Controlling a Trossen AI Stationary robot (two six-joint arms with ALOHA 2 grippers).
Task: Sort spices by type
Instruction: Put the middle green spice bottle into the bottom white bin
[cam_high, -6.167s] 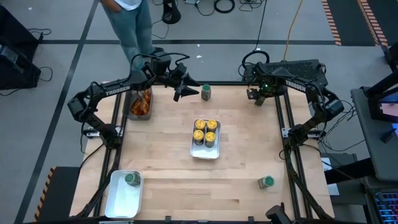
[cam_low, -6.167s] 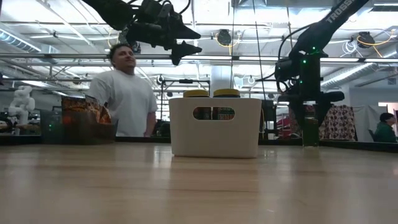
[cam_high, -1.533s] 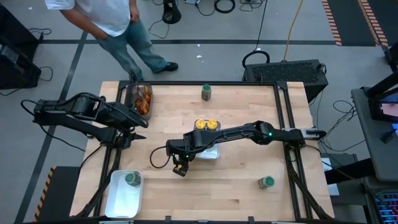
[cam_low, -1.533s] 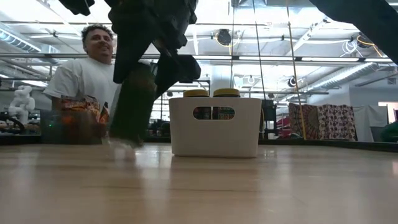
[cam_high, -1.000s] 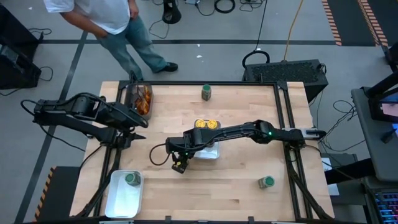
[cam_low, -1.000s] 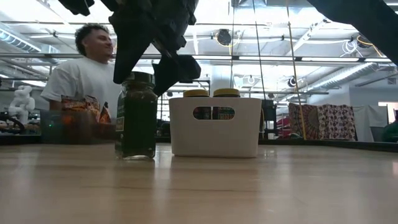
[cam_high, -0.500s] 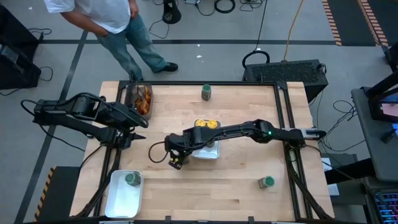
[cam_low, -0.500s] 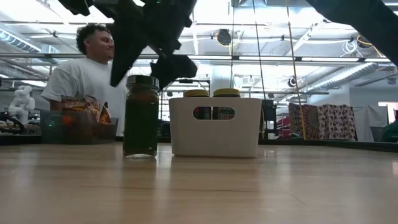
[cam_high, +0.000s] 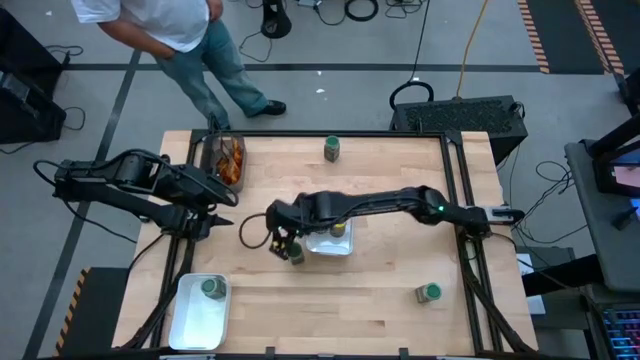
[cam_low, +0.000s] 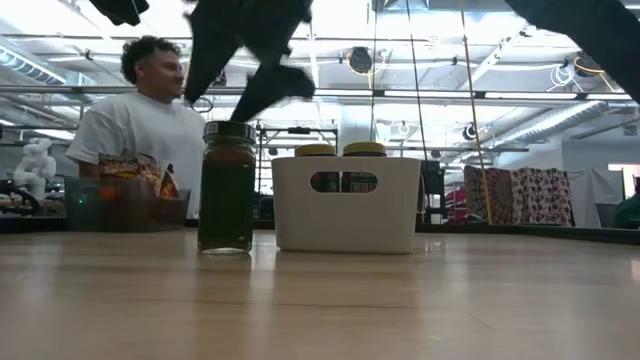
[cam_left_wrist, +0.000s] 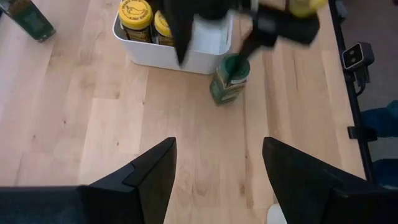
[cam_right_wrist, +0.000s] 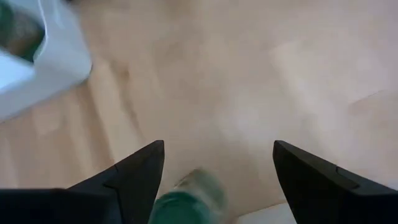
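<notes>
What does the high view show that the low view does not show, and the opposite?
Only the high view shows the left pincer open at the table's left edge, a white corner tray holding one green-lidded jar, two more green-lidded jars standing loose, and all of the right arm reaching across. Only the low view shows the room behind and the slot in the central tray's wall. Both show the released green-lidded jar upright beside the central tray of yellow-lidded jars, the open right pincer above it, the packet bin, and a person.
</notes>
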